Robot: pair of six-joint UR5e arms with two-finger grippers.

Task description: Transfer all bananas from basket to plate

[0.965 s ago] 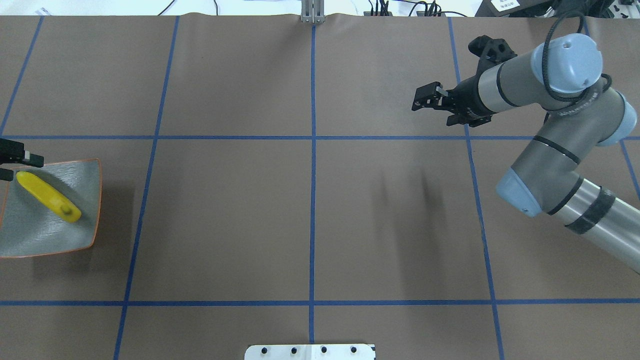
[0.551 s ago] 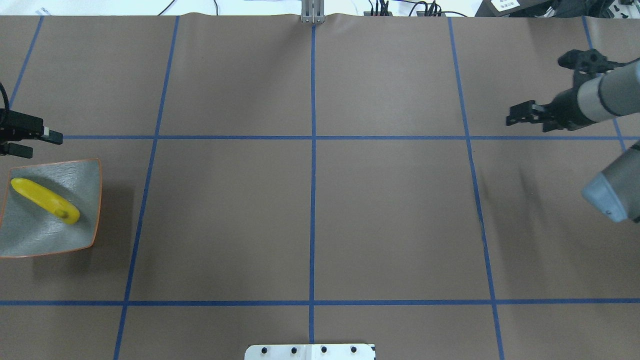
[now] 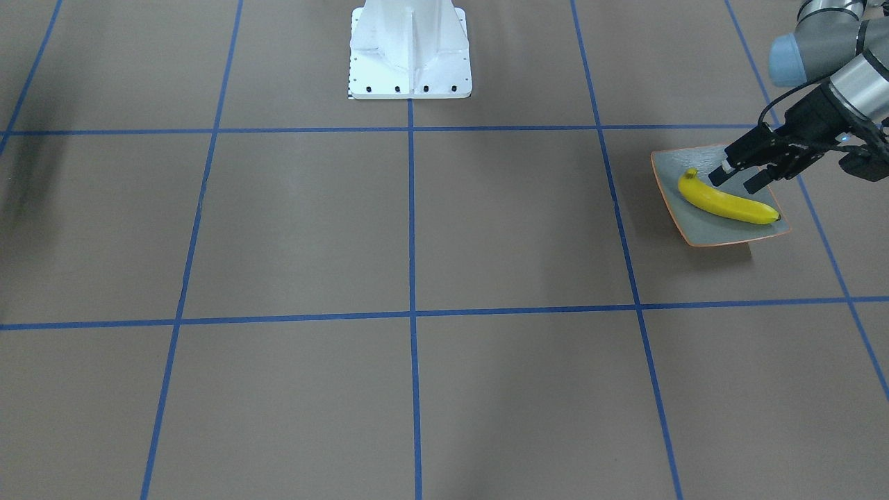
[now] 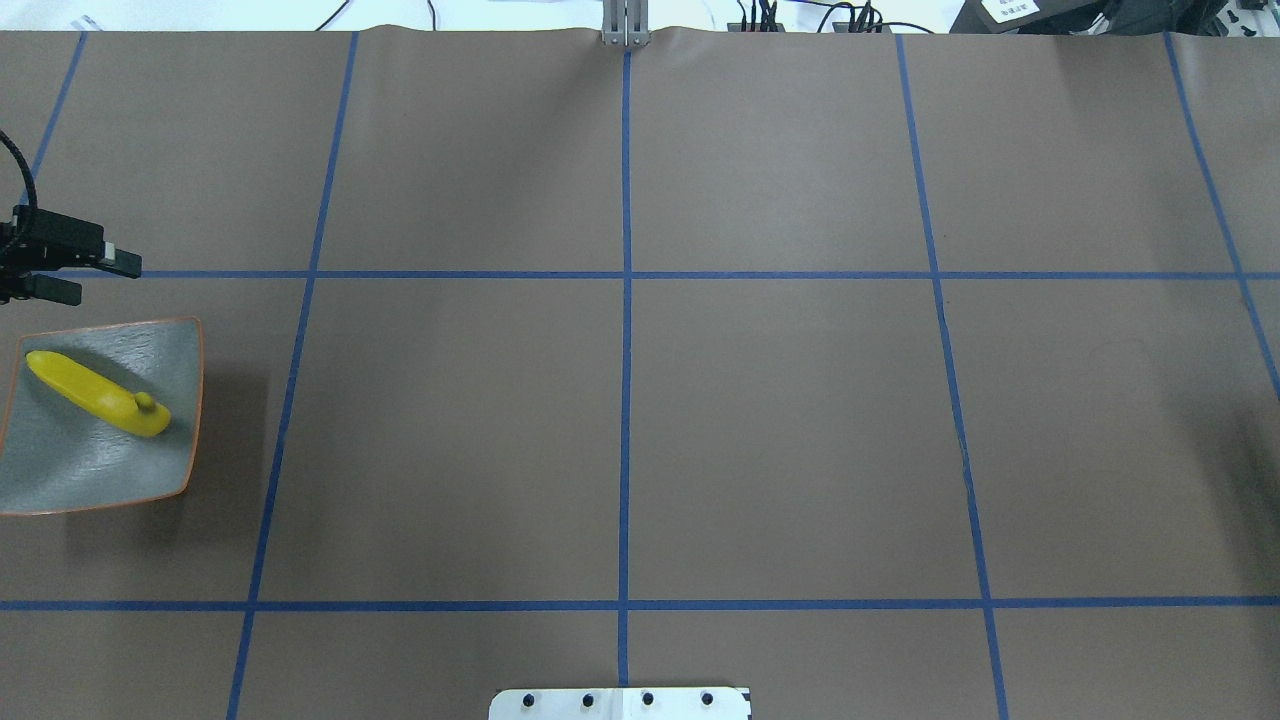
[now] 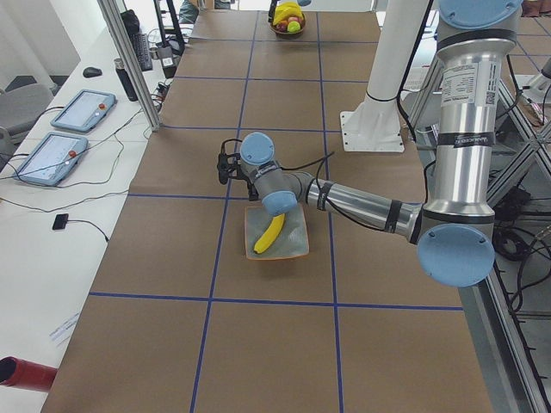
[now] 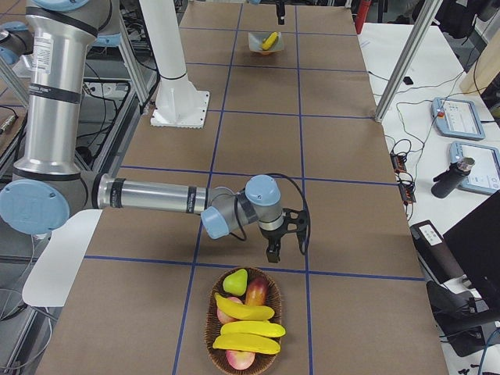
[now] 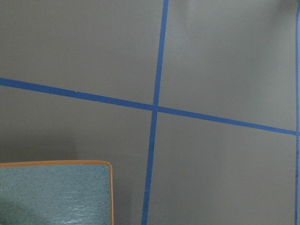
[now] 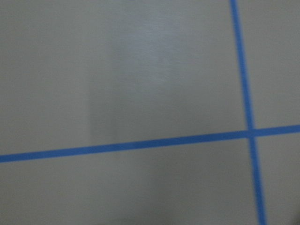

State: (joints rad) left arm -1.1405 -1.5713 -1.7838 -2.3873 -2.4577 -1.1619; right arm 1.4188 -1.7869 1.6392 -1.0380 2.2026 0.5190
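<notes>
Bananas [image 6: 244,311], three bright yellow curved glossy fruits, lie stacked in the oval woven brown basket [image 6: 208,320] at the near end of the exterior right view, long axes across the basket's width. A green pear [image 6: 236,281] and reddish fruit are partly hidden beneath them. Just beyond the basket, the black two-finger right gripper [image 6: 286,250] hangs fingers-down over the brown table [image 6: 258,141]. It is spread open; its wrist camera shows only blurred table and blue tape lines [image 8: 140,145]. At the far end, the shallow square grey-green plate [image 4: 100,470] with orange rim, cut off by the overhead frame's left edge, carries a fourth yellow banana [image 4: 95,393]. Its long axis runs diagonally to the grid: upturned stem end toward the robot and table centre, dark tip toward the table's left end. The black left gripper [image 4: 105,281] hangs raised near the plate, fingers spread, empty, clear of the banana.
</notes>
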